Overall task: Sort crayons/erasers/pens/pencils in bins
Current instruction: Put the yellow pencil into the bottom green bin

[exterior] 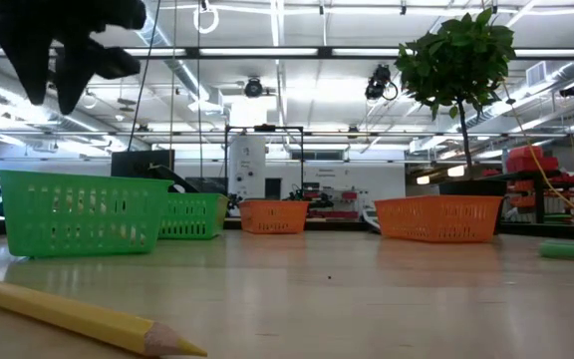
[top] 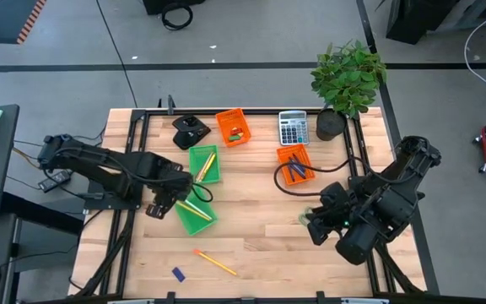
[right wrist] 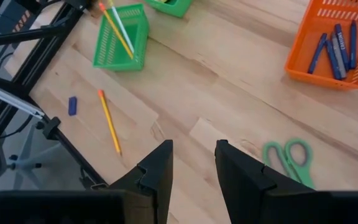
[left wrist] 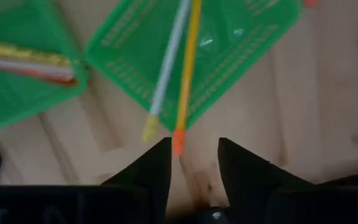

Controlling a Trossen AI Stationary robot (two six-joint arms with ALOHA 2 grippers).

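My left gripper [left wrist: 194, 152] is open and points down just off a corner of the near green bin [top: 194, 213]. Two pencils [left wrist: 188, 68] lie slanted across that bin [left wrist: 229, 50], their ends resting on its corner rim; the orange end [left wrist: 178, 142] shows below the gap between my fingers, apart from them. The far green bin [top: 204, 164] holds more pencils. A loose pencil [top: 215, 262] and a blue eraser [top: 178, 274] lie near the table's front edge. My right gripper [right wrist: 194, 155] hangs open above the table's right side, holding nothing.
One orange bin [top: 295, 165] holds blue pens [right wrist: 334, 43]; the other orange bin [top: 233, 127] stands at the back beside a grey calculator [top: 293, 127]. Green-handled scissors [right wrist: 288, 155] lie under my right arm. A potted plant [top: 348, 76] stands far right. Bare wood lies mid-table.
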